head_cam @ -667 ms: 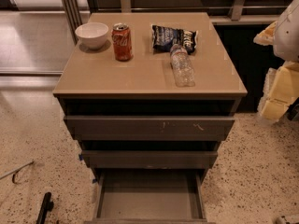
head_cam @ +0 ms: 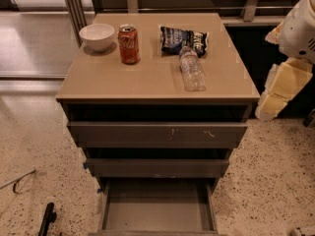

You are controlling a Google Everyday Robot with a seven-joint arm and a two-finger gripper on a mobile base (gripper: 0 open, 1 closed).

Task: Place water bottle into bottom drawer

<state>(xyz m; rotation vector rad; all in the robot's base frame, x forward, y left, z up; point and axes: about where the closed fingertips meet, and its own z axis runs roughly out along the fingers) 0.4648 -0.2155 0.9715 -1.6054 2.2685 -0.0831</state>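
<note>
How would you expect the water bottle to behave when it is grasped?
Lying on its side, the bottle will probably roll if nudged. Its crinkled clear wall suggests it is light and may buckle when squeezed. The tool shows at right.

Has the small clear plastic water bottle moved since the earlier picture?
No; the bottle still lies against the dark snack bag. The gripper hangs right of the tan-topped cabinet.
</note>
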